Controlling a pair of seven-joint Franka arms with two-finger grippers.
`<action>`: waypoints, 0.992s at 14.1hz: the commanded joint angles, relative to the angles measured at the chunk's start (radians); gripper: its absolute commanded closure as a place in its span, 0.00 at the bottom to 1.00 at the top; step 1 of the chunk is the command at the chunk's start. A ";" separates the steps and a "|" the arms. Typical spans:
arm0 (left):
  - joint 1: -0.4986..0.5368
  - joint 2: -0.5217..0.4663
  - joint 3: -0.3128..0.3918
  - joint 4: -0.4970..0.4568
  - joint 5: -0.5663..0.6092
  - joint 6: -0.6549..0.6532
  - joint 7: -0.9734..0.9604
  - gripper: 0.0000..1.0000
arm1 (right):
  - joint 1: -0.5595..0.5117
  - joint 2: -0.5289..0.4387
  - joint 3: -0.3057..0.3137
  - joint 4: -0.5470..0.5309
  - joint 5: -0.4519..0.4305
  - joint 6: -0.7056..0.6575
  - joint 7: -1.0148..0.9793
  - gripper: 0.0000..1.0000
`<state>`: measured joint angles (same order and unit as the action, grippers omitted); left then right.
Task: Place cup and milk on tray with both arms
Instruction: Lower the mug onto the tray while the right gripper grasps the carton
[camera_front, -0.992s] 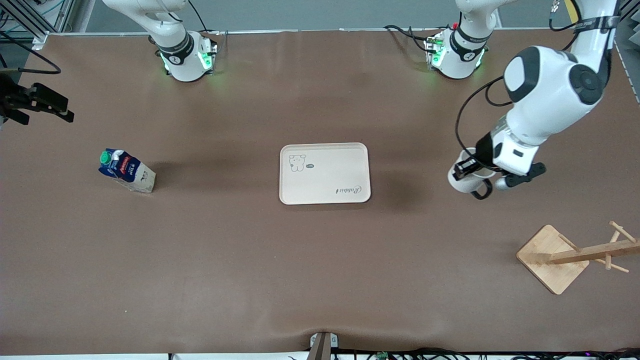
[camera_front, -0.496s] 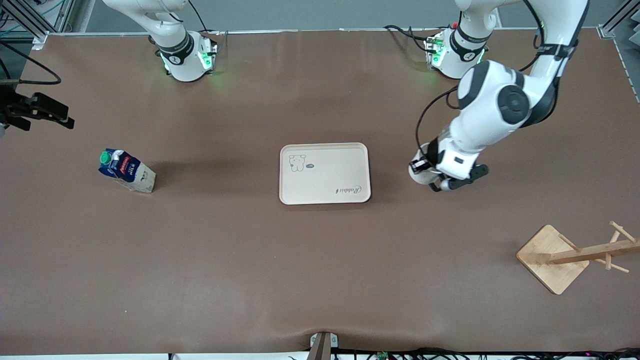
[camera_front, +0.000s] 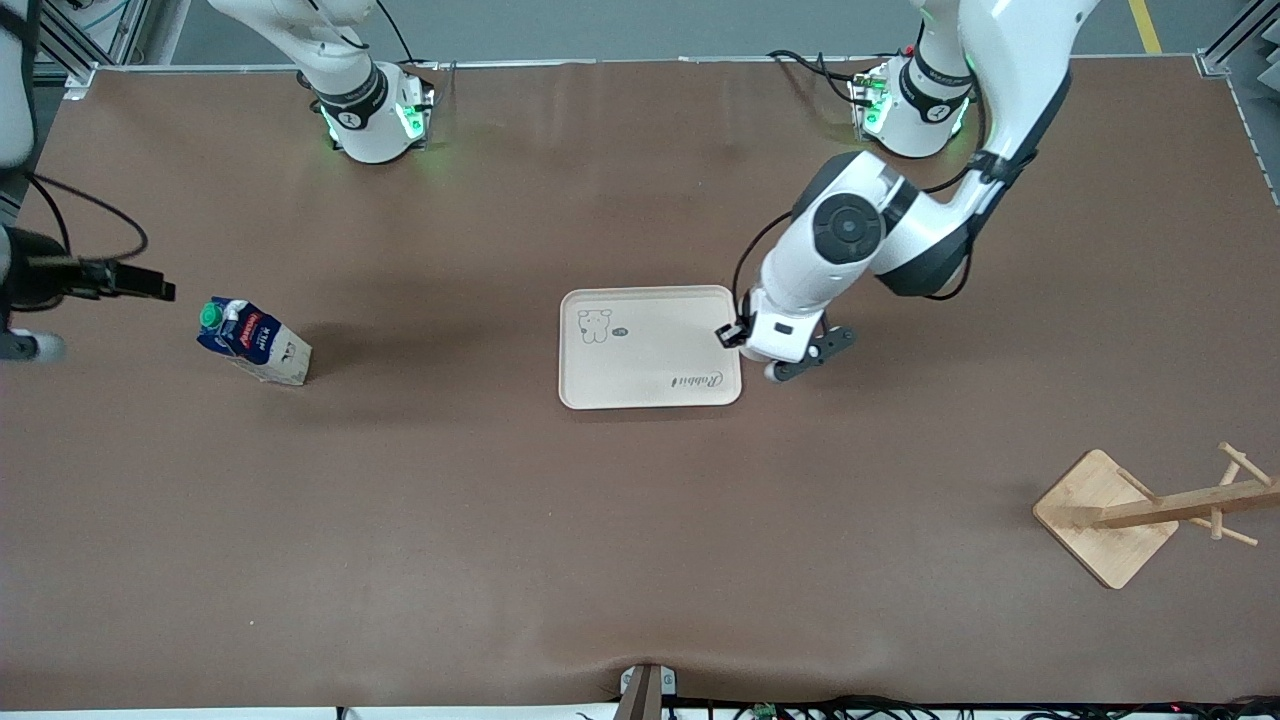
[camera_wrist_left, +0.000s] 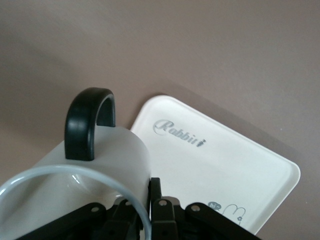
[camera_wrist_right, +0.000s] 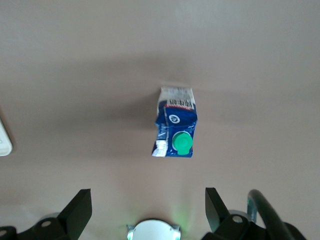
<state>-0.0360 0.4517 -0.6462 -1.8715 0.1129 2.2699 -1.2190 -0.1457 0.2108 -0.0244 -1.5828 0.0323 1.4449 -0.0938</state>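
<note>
The left claw (camera_front: 765, 360) hung over the tabletop (camera_front: 640, 540) just beside the tray (camera_front: 650, 347), at the tray's edge toward the left arm's end, and it was closed on the cup (camera_wrist_left: 75, 180). In the left wrist view the cup's white body and pale rim sat right against the dark fingers (camera_wrist_left: 165, 215), its black handle (camera_wrist_left: 90, 122) arching up away from them, with the "Rabbit" script and part of the small animal drawing on the tray showing past it. In the front view the cup was hidden by the left arm's wrist. The tray lay flat at the middle of the tabletop with nothing on it. The milk (camera_front: 253, 341) stood on the tabletop toward the right arm's end, well apart from the tray, its green cap (camera_wrist_right: 181, 142) on top. The right claw (camera_wrist_right: 147, 210) hovered near the milk, over the tabletop at that end, its 2 fingers spread wide and holding nothing. A wooden rack (camera_front: 1150, 510) lay near the left arm's end, nearer the front camera than the tray.
</note>
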 joint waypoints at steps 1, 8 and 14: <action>-0.051 0.091 0.007 0.084 0.063 -0.013 -0.072 1.00 | -0.046 0.045 0.012 0.029 0.021 -0.046 -0.006 0.00; -0.124 0.206 0.008 0.120 0.157 -0.012 -0.187 1.00 | -0.051 0.018 0.012 -0.170 0.017 0.031 -0.001 0.00; -0.153 0.280 0.013 0.123 0.251 0.058 -0.266 1.00 | -0.044 -0.096 0.015 -0.413 0.008 0.308 -0.003 0.00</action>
<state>-0.1761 0.6934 -0.6410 -1.7797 0.3331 2.2947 -1.4619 -0.1833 0.1924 -0.0201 -1.8870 0.0376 1.6741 -0.0974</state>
